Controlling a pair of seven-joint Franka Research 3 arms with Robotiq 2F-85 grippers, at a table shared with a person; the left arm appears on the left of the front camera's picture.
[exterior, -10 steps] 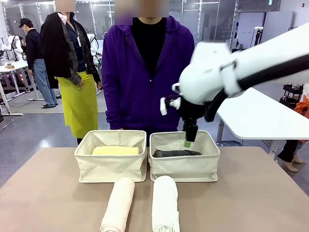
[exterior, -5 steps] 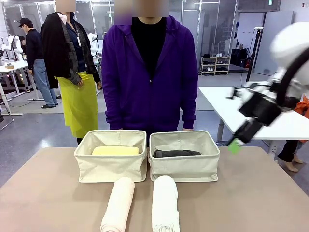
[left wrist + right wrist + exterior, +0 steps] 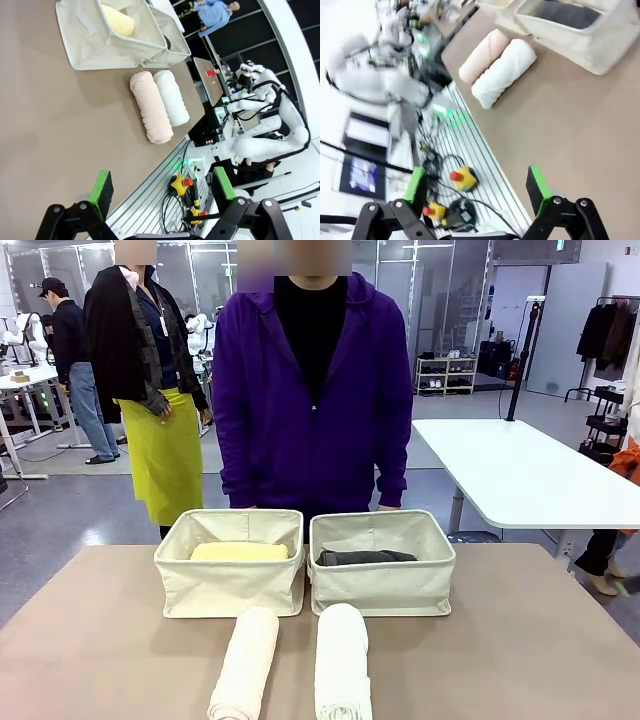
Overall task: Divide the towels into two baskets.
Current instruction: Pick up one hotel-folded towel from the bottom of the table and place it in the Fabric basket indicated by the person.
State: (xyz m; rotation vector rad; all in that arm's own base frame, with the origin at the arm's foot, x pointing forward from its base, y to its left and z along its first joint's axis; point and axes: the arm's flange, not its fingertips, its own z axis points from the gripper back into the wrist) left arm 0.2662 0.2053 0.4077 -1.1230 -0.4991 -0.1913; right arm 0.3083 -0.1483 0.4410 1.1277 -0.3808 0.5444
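While left pincer and right pincer gape empty, one basket half hides the charcoal towel.

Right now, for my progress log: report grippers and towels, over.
Left gripper open, right gripper open, both empty. Yellow towel in left basket, charcoal towel in right basket. Cream towel, white towel on table. Person behind baskets.

Cream towel and white towel cut by front view's bottom edge
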